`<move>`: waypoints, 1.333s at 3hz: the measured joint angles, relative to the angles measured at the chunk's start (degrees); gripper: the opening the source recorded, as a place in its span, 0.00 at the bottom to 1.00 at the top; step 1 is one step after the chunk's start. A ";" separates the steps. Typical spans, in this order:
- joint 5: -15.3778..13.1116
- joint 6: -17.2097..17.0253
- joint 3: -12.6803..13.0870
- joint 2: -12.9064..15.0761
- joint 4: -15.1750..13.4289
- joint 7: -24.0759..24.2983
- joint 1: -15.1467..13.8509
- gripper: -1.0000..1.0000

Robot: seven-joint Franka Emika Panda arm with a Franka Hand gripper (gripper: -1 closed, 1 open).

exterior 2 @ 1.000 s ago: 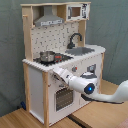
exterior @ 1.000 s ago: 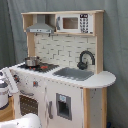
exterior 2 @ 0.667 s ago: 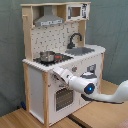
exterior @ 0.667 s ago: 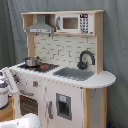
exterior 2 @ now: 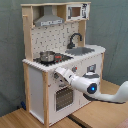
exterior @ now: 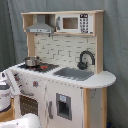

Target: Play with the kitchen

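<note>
Presently the kitchen (exterior 2: pixel 60 55) stands upright on a wooden tabletop (exterior 2: pixel 20 119), filling the middle of both exterior views, with a grey curtain behind it. Its grey hood (exterior: pixel 40 26) sits at 11 o'clock in the first exterior view, with a toy microwave (exterior: pixel 75 23) just beside it toward 1 o'clock. Below them runs the white tile-patterned back (exterior: pixel 62 49). On the kitchen's counter a small metal pot (exterior: pixel 31 61) rests on the stove (exterior: pixel 40 66) at 9 o'clock. The sink (exterior: pixel 74 73) lies near the centre, and the black faucet (exterior: pixel 86 59) curves over it from 3 o'clock.

In the second exterior view the white robot arm (exterior 2: pixel 97 90) reaches in from 4 o'clock toward the kitchen's front. The end effector (exterior 2: pixel 59 73) sits at the upper edge of the front panel, just below the counter and above the oven door (exterior 2: pixel 62 97). Contact with the panel cannot be confirmed. Whether its fingers are apart or together I cannot tell. In the first exterior view the same arm appears only as white shapes at 8 o'clock, against the kitchen's front.
</note>
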 joint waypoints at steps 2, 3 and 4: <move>-0.14 1.39 -0.30 -0.15 -5.60 -4.06 8.61 1.00; -0.15 1.39 -0.25 -0.16 -9.84 -4.50 12.74 1.00; -0.17 1.41 -0.25 -0.16 -12.11 -9.46 14.97 1.00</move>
